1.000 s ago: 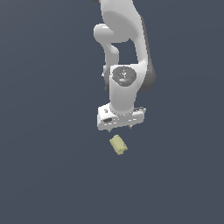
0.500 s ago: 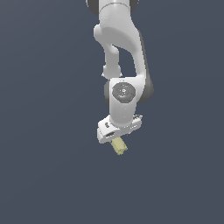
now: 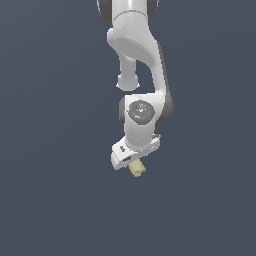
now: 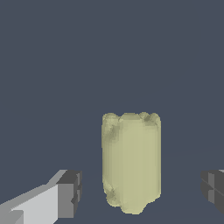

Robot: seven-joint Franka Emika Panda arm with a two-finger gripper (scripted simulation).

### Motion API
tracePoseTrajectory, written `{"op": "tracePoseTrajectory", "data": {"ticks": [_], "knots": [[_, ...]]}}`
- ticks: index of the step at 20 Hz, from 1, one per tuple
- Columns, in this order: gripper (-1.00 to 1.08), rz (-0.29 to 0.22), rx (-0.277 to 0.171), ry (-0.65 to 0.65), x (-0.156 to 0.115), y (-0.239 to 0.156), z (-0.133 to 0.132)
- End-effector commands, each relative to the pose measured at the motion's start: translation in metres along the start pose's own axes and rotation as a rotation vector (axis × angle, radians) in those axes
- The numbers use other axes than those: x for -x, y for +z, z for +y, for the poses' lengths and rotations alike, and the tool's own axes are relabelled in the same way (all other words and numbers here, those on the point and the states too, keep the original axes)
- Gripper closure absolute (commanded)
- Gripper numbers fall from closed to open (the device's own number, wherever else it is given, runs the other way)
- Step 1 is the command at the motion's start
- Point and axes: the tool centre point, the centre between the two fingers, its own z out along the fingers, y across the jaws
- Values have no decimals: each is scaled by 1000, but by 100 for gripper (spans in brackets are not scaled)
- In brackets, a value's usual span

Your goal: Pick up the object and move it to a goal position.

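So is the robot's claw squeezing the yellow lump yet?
No, in the wrist view both fingers stand apart from the yellow lump, with gaps on each side.

Object (image 4: pixel 131 164) lies between gripper (image 4: pixel 140 192) fingertips (image 4: pixel 70 193), clear gap each side (no contact visible). Exterior view: arm (image 3: pixel 137 75) directly above, object (image 3: pixel 137 169) just under gripper (image 3: pixel 134 159), partly hidden.

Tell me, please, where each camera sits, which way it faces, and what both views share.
Exterior view: off the arm, facing the white arm, with the hand low over the object.
Wrist view: on the wrist, looking past the dark fingertips at the object between them, untouched.
Shared: the object, the hand, and the plain dark ground.
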Motion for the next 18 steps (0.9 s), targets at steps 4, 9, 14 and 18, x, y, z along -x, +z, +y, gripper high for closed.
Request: {"op": "tracePoseTrajectory", "data": {"ticks": [4, 9, 14, 18], "knots": [[-92, 0, 0, -1, 0, 6, 0], [-92, 1, 0, -4, 0, 31, 0], [-92, 1, 1, -5, 0, 49, 0], [-92, 1, 1, -5, -1, 50, 0]]}}
